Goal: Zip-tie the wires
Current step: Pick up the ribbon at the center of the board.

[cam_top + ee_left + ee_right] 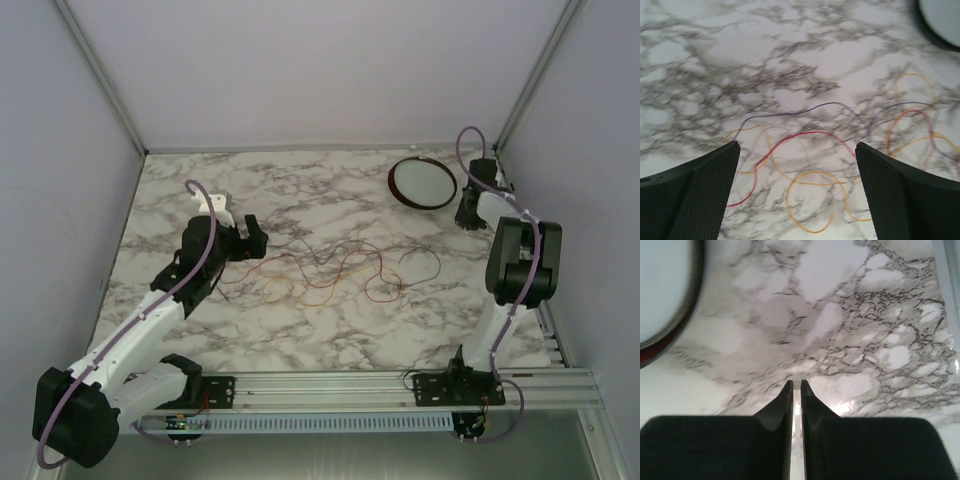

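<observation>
Thin coloured wires (pixel 810 133) are seen strewn just ahead of the left gripper (pixel 796 146).
Its fingers (pixel 695 195) are spread wide; those of the right gripper (pixel 796 386) are pressed together beside a round white dish (pixel 694 295).

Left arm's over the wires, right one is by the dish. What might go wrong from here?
1. The wires lie in loose, spread-out loops, not bunched. The open left gripper above their left end would likely catch only a strand or two and leave the rest behind.
2. The right gripper is shut beside the dish, well away from the wires. If it swings over to help, it might knock the dish.
</observation>
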You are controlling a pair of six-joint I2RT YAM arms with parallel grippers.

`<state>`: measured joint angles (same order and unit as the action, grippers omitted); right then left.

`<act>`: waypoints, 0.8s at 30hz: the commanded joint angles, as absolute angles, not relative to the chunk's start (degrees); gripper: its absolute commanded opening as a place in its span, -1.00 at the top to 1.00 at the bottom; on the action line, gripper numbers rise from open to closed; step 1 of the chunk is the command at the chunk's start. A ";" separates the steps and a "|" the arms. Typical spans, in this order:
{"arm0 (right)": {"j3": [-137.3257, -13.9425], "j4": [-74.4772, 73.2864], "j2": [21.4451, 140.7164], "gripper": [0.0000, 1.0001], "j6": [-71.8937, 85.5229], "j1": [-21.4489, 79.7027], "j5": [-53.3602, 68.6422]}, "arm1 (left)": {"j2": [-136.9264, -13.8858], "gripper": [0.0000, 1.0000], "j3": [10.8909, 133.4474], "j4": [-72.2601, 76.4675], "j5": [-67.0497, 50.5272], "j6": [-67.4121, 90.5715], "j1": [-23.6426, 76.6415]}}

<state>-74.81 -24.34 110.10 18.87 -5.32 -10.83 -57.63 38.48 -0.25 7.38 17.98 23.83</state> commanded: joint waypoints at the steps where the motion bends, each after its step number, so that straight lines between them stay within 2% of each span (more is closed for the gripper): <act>1: -75.66 -25.50 101.08 0.99 19.83 -2.02 -13.14 | -56.28 -1.00 37.60 10.27 -2.53 19.84 24.66; 8: -70.43 -27.38 87.44 0.99 20.92 3.46 -14.04 | -59.28 -1.00 36.77 20.82 -2.52 24.22 30.68; 15: -62.28 -26.44 74.10 0.99 24.35 11.00 -12.29 | -68.80 -1.00 38.78 31.82 -3.78 30.10 38.06; 24: -61.23 -21.39 65.34 0.99 27.83 22.54 -5.04 | -78.05 -1.00 44.71 39.07 -5.02 31.04 48.13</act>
<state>-60.53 -25.63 68.73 25.39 18.76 -8.45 -76.55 41.50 30.00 -4.34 29.89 45.15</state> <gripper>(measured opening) 0.051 0.997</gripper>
